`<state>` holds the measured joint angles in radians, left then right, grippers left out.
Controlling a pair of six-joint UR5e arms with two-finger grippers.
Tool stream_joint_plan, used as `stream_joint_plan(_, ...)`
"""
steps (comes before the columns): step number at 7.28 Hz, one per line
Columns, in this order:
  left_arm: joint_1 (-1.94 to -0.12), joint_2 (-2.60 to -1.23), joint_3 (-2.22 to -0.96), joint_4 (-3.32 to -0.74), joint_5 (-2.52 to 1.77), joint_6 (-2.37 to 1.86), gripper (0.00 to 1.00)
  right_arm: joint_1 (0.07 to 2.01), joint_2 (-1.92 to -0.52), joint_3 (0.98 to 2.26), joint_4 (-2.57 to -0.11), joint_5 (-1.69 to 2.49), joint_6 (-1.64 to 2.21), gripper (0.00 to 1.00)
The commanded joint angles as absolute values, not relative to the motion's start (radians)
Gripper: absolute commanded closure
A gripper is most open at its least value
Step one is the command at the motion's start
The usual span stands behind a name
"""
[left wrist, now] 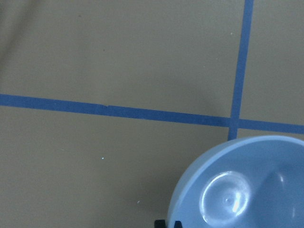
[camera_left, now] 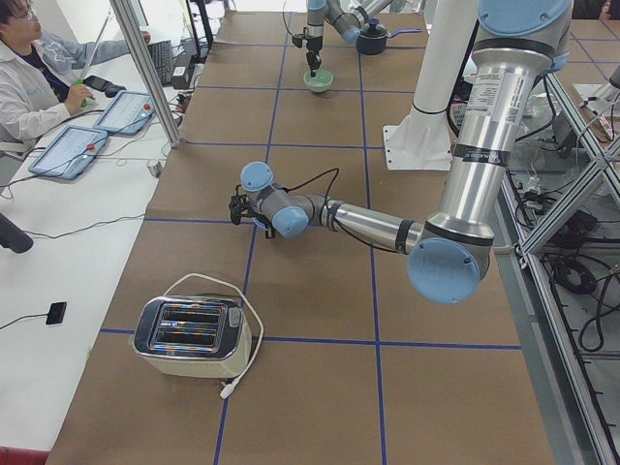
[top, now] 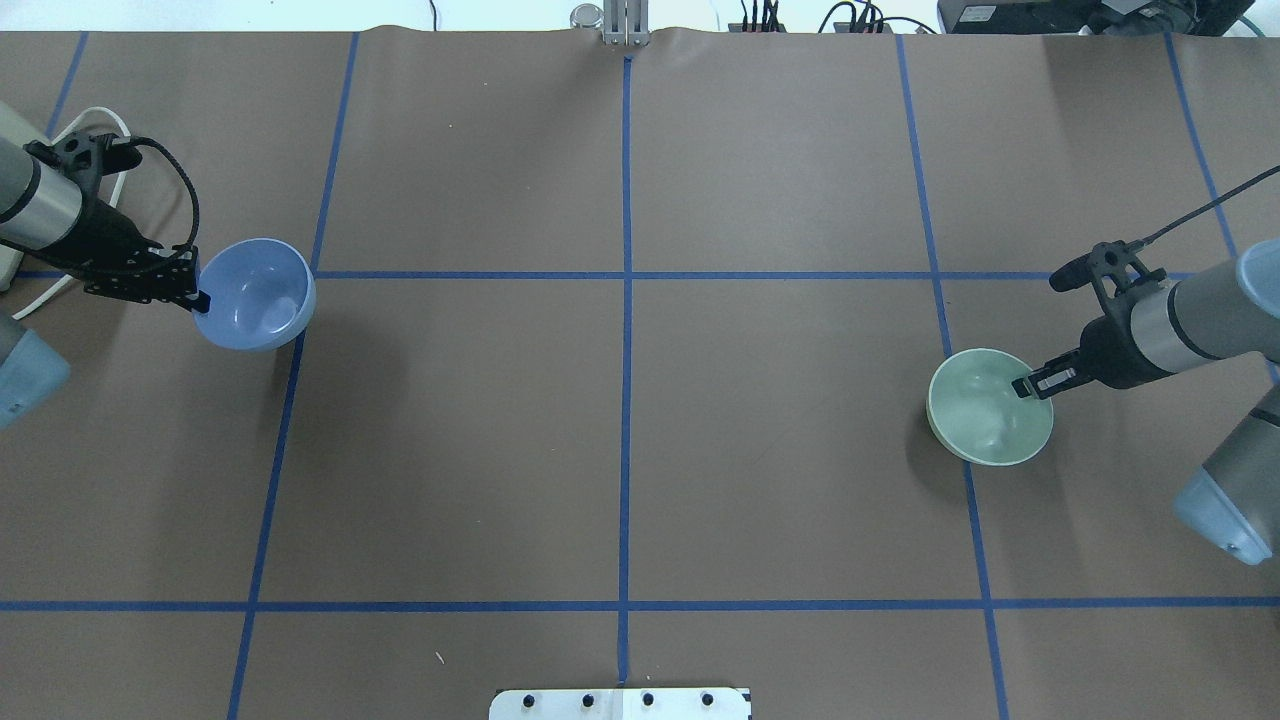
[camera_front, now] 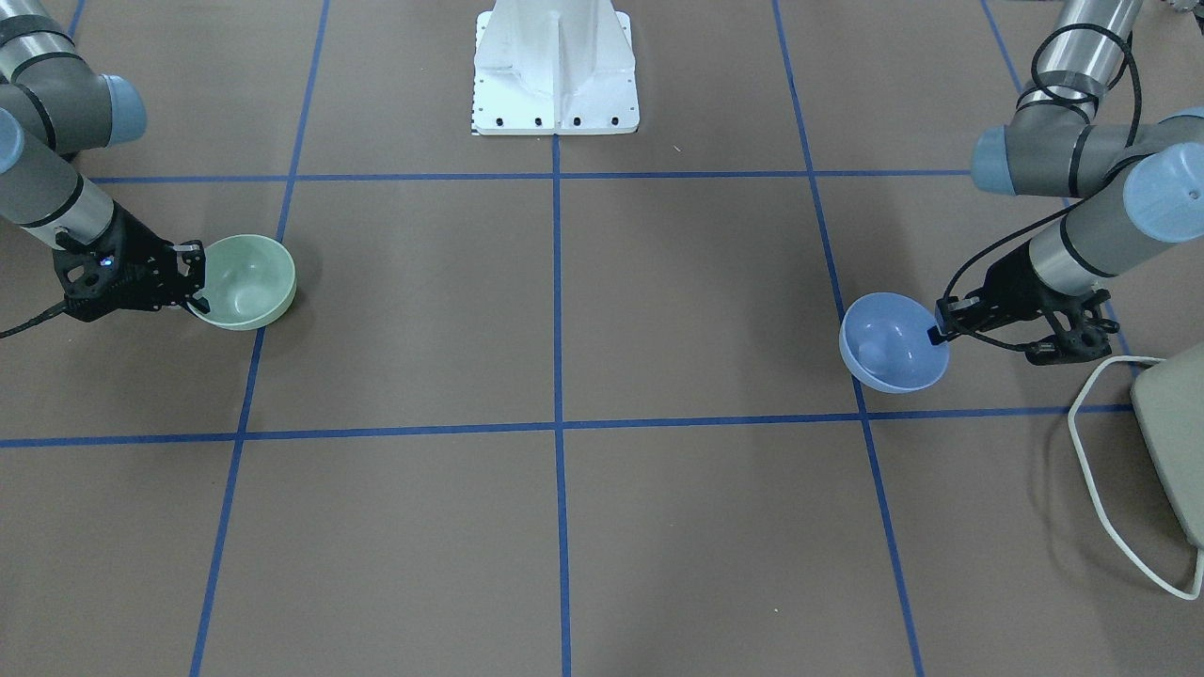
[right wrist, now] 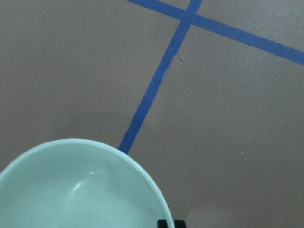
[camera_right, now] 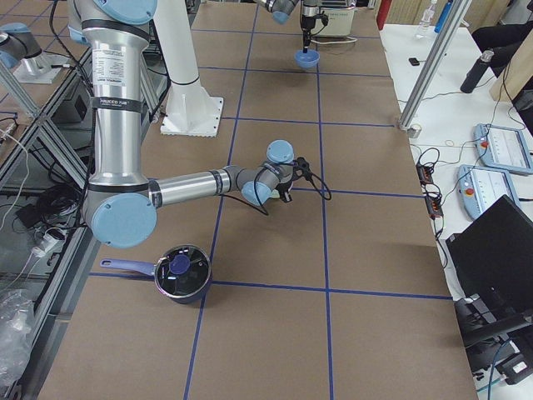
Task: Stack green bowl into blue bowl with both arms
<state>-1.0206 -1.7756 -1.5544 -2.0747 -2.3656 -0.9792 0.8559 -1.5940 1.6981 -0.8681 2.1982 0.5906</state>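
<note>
The periwinkle-blue bowl is at the table's left side, tilted, with my left gripper shut on its near-left rim. It also shows in the front view and the left wrist view. The mint-green bowl is at the right side, upright, with my right gripper shut on its rim, one finger inside. It also shows in the front view and the right wrist view. The bowls are far apart, with the table's middle between them.
A toaster with a white cord stands beyond the left arm at the table's left end. A dark pot with a lid stands at the right end. The white pedestal is at the robot's edge. An operator sits beside the table.
</note>
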Motion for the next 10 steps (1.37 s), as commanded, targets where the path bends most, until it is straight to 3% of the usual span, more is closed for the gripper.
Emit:
stream_joint_plan(1,-1.019,-1.822,-1.568,-2.072,-2.365,-1.109,1.00,0.887,-1.582,1.698,-0.874,2.243,0.591,0.86)
stream_joint_plan(6,-0.873,-2.046,-1.566,-2.001,-2.349,-1.480,1.00,0.960,-1.445,1.709,-1.024,2.327,0.609,0.86)
stream_joint_plan(10,-0.743,-2.187,-1.565,-1.830,-2.212,-1.520,1.00,0.954,-1.248,1.775,-1.291,2.324,0.724,0.86)
